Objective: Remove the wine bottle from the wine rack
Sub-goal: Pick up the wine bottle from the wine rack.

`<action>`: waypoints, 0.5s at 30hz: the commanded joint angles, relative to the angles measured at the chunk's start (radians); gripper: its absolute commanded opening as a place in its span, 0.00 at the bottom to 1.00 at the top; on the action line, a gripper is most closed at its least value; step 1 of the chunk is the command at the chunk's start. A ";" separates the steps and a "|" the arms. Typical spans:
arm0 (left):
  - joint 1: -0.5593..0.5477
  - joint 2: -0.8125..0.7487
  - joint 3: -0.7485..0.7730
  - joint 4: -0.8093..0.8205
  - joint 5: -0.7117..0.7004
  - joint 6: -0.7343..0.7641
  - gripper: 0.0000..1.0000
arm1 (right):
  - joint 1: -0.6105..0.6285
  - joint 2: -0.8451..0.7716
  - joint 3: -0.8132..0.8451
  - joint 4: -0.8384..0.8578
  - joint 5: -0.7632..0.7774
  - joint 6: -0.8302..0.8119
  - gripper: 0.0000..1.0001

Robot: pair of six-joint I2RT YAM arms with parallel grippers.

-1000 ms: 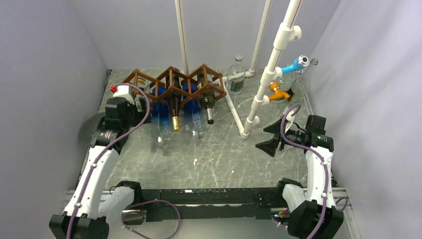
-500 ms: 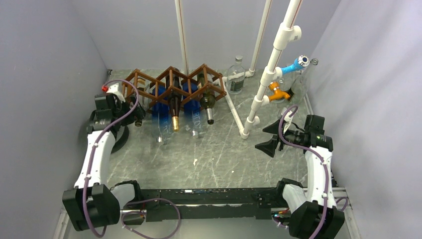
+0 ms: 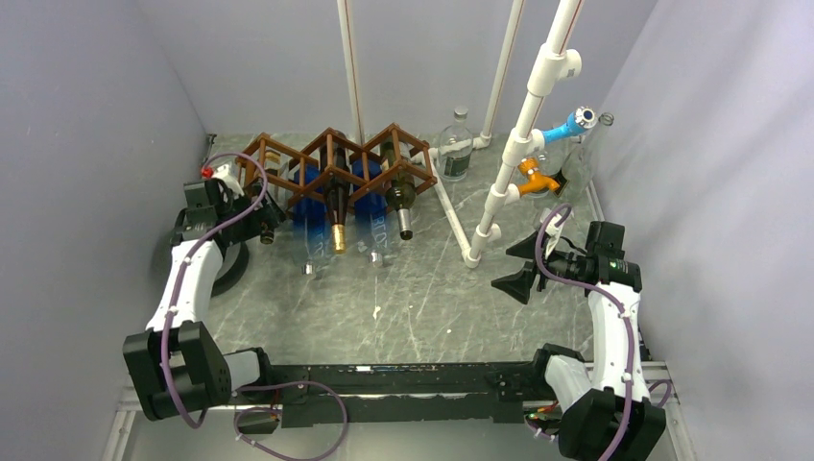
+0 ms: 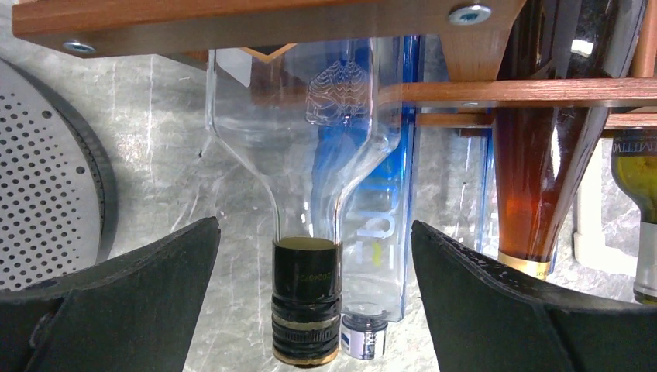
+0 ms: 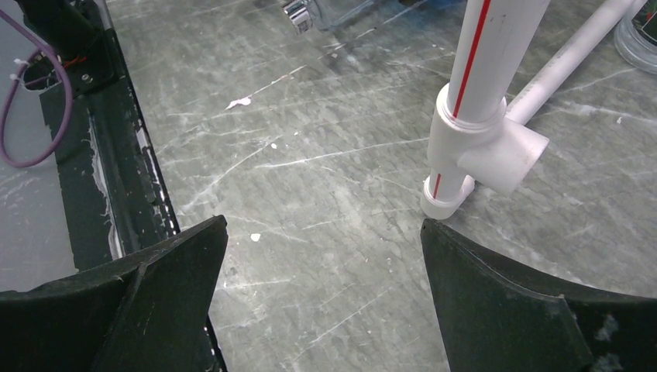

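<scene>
Left gripper (image 4: 314, 229) stands wide, flanking the capped neck of the clear bottle (image 4: 306, 194) — not touching; it lies at the left end of the rack (image 4: 256, 19). Right gripper (image 5: 324, 232) — also wide — hovers over the table (image 5: 310, 155) by a pipe (image 5: 484, 132).

Two slim robot arms stand side by side. The left arm (image 3: 187, 288) and the right arm (image 3: 611, 322) each have smooth white links joined by chunky black joints, with bulky black housings at the bases. A thin purple cable (image 3: 170, 305) loops loosely along each arm. A small red part (image 3: 204, 171) sits near the left wrist. The left hand (image 3: 264, 229) and the right hand (image 3: 518, 266) each end in two broad, matte black, wedge-shaped fingers (image 5: 116, 310).
</scene>
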 commanded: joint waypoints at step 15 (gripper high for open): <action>0.006 0.134 0.028 0.114 0.040 0.018 0.99 | 0.011 -0.007 0.008 -0.009 -0.009 -0.045 0.98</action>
